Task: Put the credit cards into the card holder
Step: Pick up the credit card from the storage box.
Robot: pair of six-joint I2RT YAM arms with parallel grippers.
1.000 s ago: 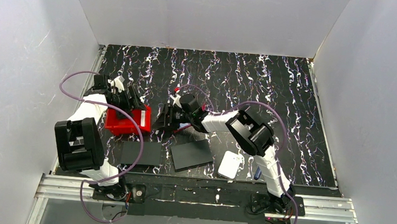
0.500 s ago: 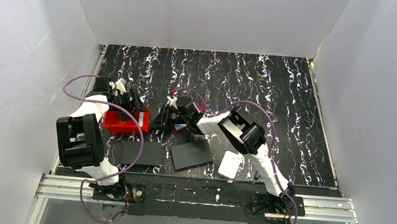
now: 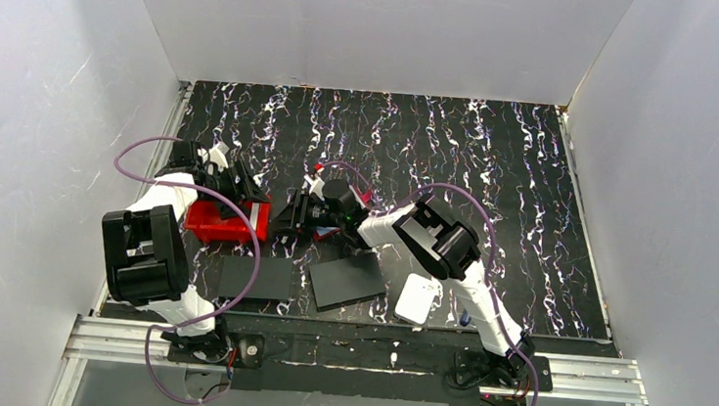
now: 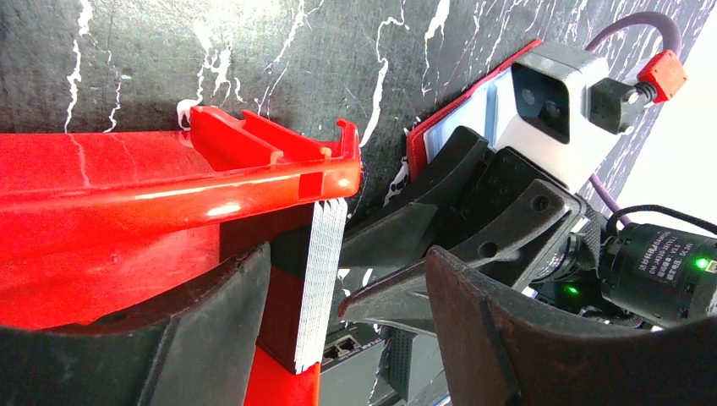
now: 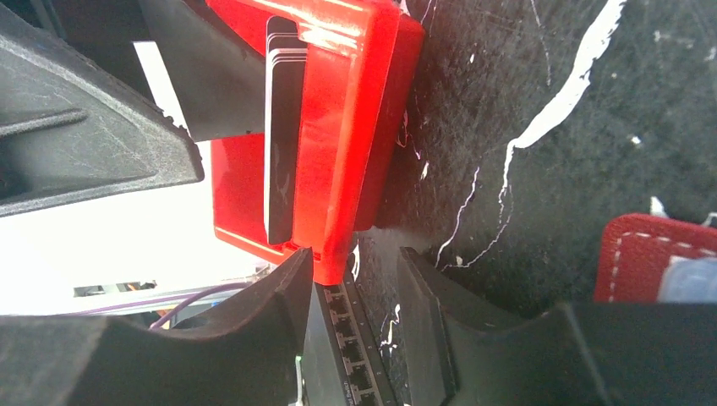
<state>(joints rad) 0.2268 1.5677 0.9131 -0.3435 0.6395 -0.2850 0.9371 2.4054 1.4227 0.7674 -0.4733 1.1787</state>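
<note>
Above black table [image 3: 458, 153], left claw [image 4: 347, 262] gapes astride credit cards [image 4: 321, 288] in red bin [image 4: 127, 194]; right claw [image 5: 353, 258] stands narrow.

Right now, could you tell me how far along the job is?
Done: nothing visibly; the card holder lies aside. In hand: left gripper and right gripper, both open, at the end of the red bin where the credit cards stand stacked, none gripped. Left: lifting cards and inserting them.

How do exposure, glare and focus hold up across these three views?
Top external: even light, sharp. Left wrist: glare streak along the rim of the red bin, upper right corner blown out. Right wrist: white patch left of the bin overexposed, the right gripper dark and slightly soft.
</note>
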